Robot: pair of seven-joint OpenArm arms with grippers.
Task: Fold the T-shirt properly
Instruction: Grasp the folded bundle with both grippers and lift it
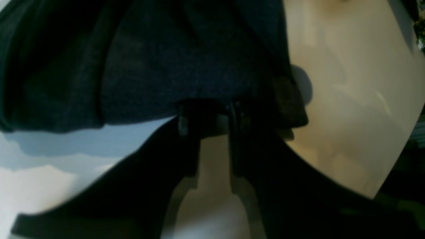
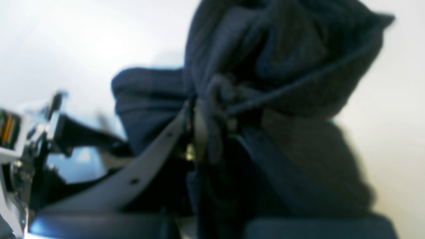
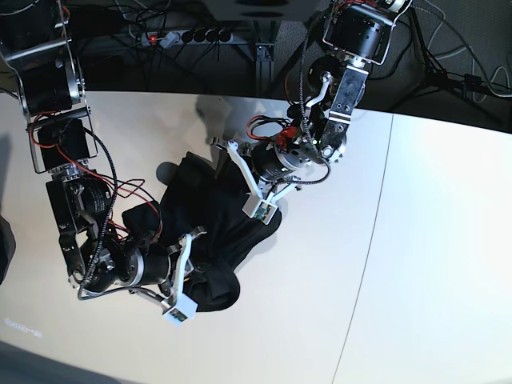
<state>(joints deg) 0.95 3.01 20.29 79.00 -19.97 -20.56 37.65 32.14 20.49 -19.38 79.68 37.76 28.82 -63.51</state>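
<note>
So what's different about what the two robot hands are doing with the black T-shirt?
The left gripper is part open at a fairly smooth edge of the T-shirt, while the right gripper clamps a thick, scrunched-up bunch. In the base view the left gripper sits at the shirt's far side, near the table's middle, and the right gripper holds its near side. Only the right gripper is shut on the shirt.

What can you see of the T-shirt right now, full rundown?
The T-shirt is black soft fabric, bunched in a crumpled heap on the pale table, not flat or folded. No print shows. The right gripper is shut on a gathered wad of it, and the left gripper is part open at another edge. Part rests on the table between both arms.
</note>
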